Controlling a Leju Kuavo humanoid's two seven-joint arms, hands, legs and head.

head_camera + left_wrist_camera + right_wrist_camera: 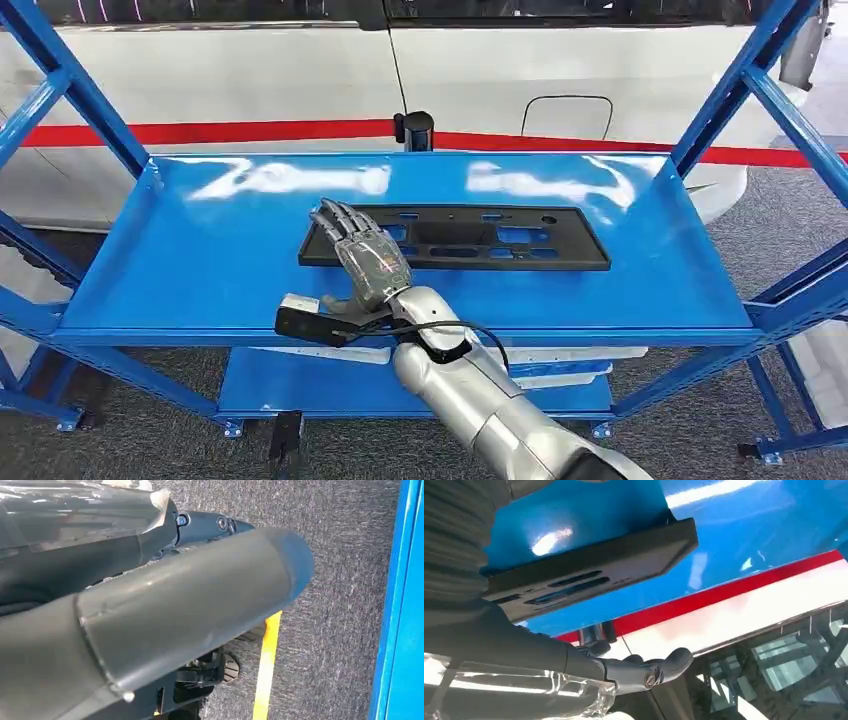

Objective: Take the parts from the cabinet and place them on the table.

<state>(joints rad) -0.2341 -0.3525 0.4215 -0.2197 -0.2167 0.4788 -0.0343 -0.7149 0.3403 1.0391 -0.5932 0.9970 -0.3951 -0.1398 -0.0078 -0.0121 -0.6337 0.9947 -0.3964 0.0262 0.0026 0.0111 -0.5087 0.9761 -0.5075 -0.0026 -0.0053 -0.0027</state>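
The black part [455, 238], a flat, long rectangular frame with slots and cut-outs through it and a raised rim, lies on the blue shelf [620, 270] of the cabinet directly under and ahead of the right hand's fingertips [335, 213]. Those fingers are spread and stretched out flat over the part's near left end, holding nothing; whether they touch the plastic I cannot tell from the head view, and in the right wrist view the part [589, 567] sits just beyond the thumb [659, 667] with a gap showing. Outward from the right hand [365, 255], the silver arm reaches in over the shelf's front edge. The left hand [150, 625] hangs low over grey carpet, and its grip cannot be made out. By my reading the task is barely begun: the part is not yet lifted, and grasping, carrying and setting it on the table all remain.
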